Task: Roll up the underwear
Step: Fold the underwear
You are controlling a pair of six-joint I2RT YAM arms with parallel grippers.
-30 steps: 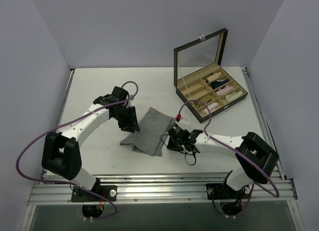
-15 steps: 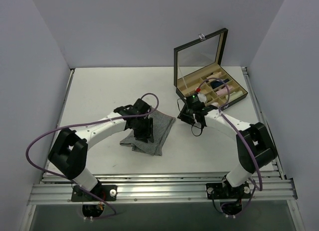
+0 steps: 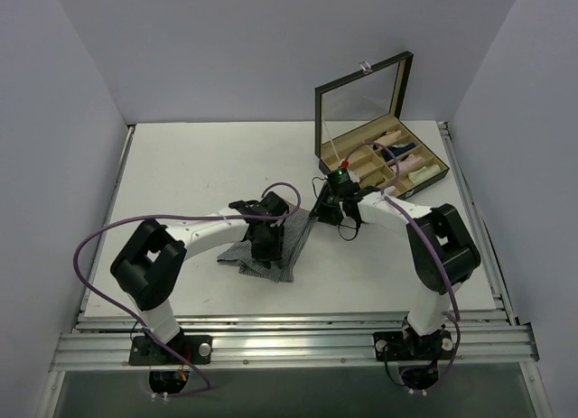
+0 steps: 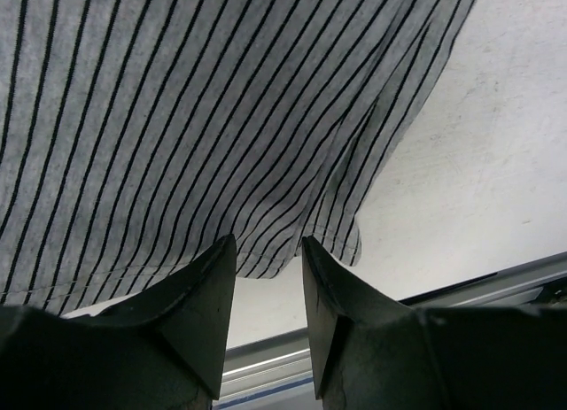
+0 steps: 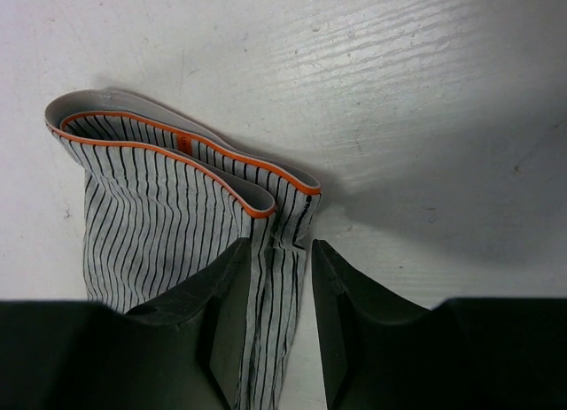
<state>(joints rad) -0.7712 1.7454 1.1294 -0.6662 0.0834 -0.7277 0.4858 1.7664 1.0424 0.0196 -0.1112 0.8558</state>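
Near the middle of the surface (image 3: 181,165), the underwear (image 3: 294,241) lies flat, not yet rolled. Both arms have swung in onto it: the left end effector (image 4: 266,242), slightly spread, hovers over the cloth's near edge, and the right end effector (image 5: 279,243) (pressed together a moment ago) now stands parted astride the orange waistband (image 5: 177,143) corner. A two-handed roll looks about to start.

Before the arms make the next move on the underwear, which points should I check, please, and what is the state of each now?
1. Underwear lies on the table: ok.
2. Left gripper open, at the hem: ok.
3. Right gripper open, at the waistband: ok.
4. Cloth free of both grippers: cannot tell.
5. Roll begun: not ok.
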